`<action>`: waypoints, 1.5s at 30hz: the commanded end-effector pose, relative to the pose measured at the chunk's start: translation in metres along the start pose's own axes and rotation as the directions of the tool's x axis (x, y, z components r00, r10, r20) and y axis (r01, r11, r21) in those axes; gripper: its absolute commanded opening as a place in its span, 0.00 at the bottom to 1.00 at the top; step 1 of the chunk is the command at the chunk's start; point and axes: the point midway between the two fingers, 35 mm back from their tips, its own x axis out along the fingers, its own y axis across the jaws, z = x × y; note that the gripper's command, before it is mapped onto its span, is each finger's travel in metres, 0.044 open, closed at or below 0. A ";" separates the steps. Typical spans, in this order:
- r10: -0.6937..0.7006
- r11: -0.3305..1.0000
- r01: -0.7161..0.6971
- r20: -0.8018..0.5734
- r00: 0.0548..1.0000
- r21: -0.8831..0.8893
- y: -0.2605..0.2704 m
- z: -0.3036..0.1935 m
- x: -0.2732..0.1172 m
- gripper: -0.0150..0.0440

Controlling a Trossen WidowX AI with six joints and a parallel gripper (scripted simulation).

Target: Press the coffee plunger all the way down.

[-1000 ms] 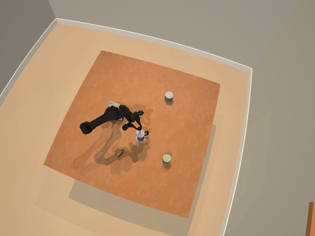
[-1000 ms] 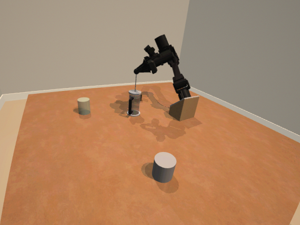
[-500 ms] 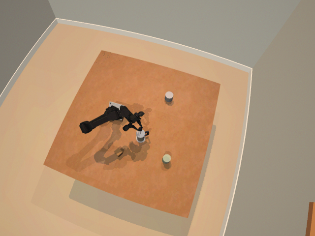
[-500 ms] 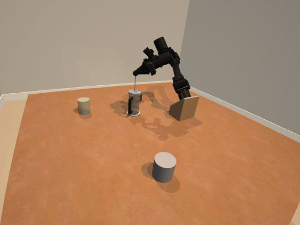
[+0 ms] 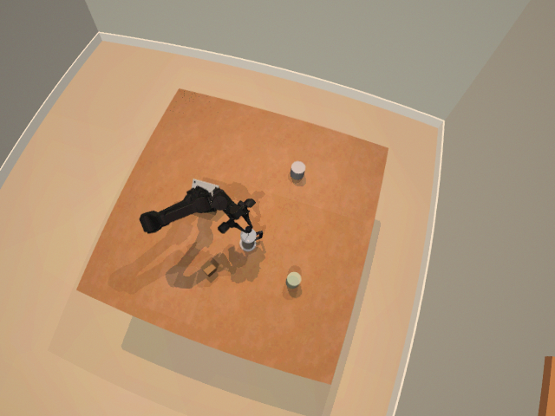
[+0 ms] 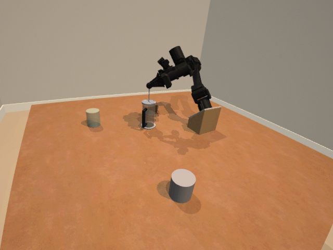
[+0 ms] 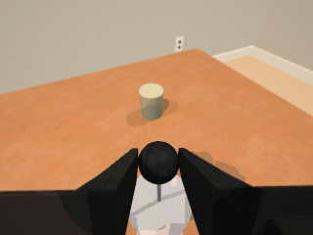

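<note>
Needed a straight, slow push down over the press (image 5: 247, 245) (image 6: 152, 118) (image 7: 158, 211), jaws pinching the knob (image 5: 248, 229) (image 6: 148, 85) (image 7: 158, 163) above it, rod kept upright, no sideways drag

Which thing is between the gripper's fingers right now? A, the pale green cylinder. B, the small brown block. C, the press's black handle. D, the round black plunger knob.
D: the wrist view shows the round black plunger knob with a fingertip against each side.
</note>
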 end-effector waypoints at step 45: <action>-0.010 0.999 0.010 -0.002 1.000 -0.038 0.002 -0.040 0.035 0.46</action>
